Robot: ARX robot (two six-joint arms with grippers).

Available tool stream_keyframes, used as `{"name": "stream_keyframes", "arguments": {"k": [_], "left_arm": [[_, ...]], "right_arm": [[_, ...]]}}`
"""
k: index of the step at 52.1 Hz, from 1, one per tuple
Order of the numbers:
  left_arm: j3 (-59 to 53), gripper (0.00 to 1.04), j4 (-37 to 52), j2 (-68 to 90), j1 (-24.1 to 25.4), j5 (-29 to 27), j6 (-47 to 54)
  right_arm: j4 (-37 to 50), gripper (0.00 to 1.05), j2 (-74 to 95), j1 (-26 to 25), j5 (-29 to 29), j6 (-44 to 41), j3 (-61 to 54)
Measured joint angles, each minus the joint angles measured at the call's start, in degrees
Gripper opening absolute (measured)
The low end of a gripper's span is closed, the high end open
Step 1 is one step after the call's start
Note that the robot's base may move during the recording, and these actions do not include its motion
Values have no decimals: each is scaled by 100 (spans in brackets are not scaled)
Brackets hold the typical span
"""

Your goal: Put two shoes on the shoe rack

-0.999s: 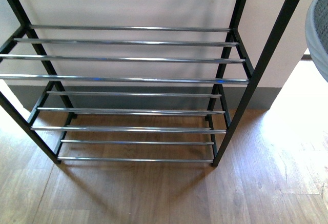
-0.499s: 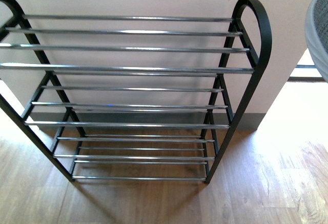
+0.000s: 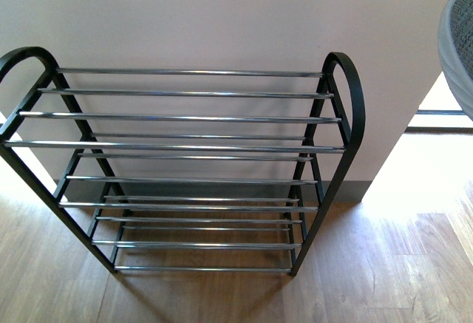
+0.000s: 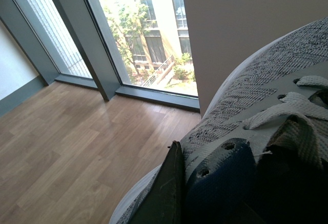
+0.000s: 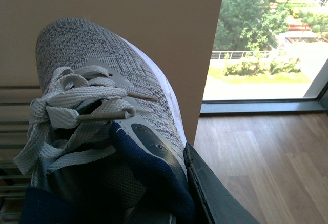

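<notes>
Wooden floor (image 3: pixel 384 279) under shoe rack (image 3: pixel 185 146); pale wall (image 3: pixel 222 12).

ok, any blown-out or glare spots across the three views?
Front view: sunlit floor right of the rack is blown out, and the bars glint. Left wrist view: window washed out, shoe dark at its near part. Right wrist view: window partly blown out, other shoe sharp.

1. Place: indoor room of a domestic or entrance-hall kind; the exact use cannot be told.
2. Black-framed, chrome-barred shoe rack (image 3: pixel 185 145), standing against a plain pale wall (image 3: pixel 222 12) with a grey skirting board (image 3: pixel 355 190).
3. Brown wood-plank floor (image 3: pixel 384 264).
4. Floor-to-ceiling grey-framed windows (image 4: pixel 105 55); green trees (image 5: pixel 246 14) and a pale multi-storey building (image 4: pixel 154 8) outside.
</notes>
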Motion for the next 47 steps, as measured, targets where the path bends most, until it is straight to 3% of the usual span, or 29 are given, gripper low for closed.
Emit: {"name": "stream_keyframes", "arguments": {"k": [39,47], "left_arm": [[0,2,0,7,-9,105,-2],[0,2,0,-11,13,-109,0]], "right_arm": [[0,1,-9,-2,68,0,0],[0,1,-2,7,-52,0,0]]}}
